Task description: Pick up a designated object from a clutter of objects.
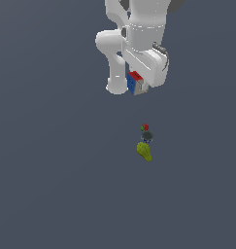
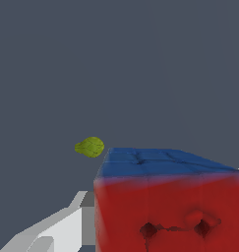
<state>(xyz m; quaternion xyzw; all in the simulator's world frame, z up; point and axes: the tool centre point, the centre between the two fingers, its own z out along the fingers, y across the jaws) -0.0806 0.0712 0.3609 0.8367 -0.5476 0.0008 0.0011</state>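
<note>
Puzzle cube (image 1: pixel 135 82) with red top, blue side and a pale beige side, each face split into small squares; held up at the end of the white arm (image 1: pixel 134 44), well above the grey surface (image 1: pixel 51 185). In the wrist view fills the near corner (image 2: pixel 170 206): blue face above, red face below with two dark dents. Gripper (image 1: pixel 137 86) pinching the cube, probably from two opposite sides; only one white finger (image 2: pixel 57 226) seen clearly, the other cut off at the picture's edge. Cube partly covered by the arm in the exterior view, its remaining faces hidden.

Lower on the surface, far from any edge: yellow-green oblong object (image 1: pixel 144 151) lying flat, and just beside it a small dark round item, then a tiny red-and-green one (image 1: pixel 146 132), too small to make out its form. No writing or label readable anywhere.
</note>
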